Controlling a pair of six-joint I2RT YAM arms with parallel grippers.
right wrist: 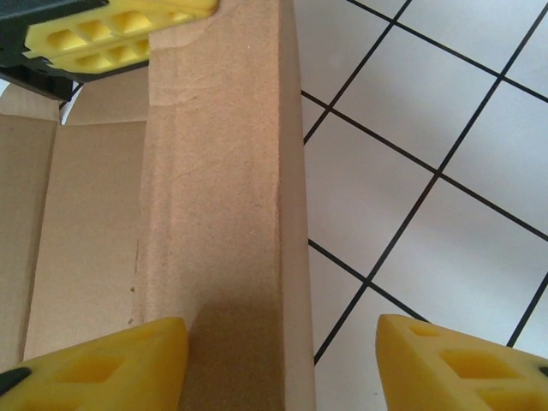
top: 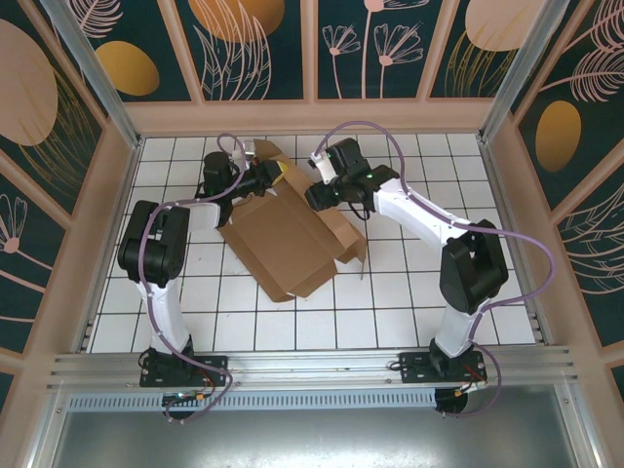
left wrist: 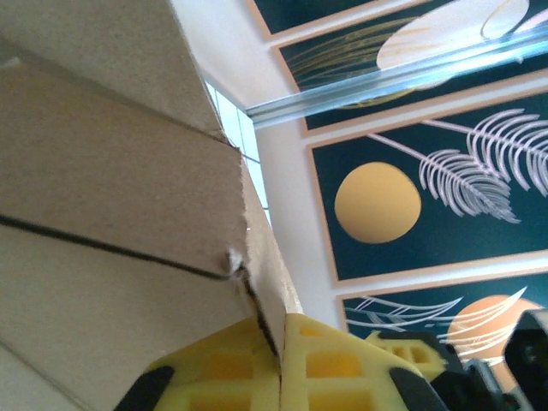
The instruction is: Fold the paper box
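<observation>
Dark teal wall panels [top: 253, 39] painted with orange discs and pale leaves, framed in light wood, rise behind and beside the evenly lit white tiled floor [top: 409, 312]. An aluminium rail [top: 312, 366] runs along the floor's near edge.

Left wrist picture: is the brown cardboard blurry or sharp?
Left wrist view: the plain brown cardboard box is soft and blurry, close to the camera. Right wrist view: it looks sharper, with a dark shadow by the right hand. Top view: even light.

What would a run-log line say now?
left gripper: shut on paper box | right gripper: open, straddling box panel | box: partly folded, on table
</observation>
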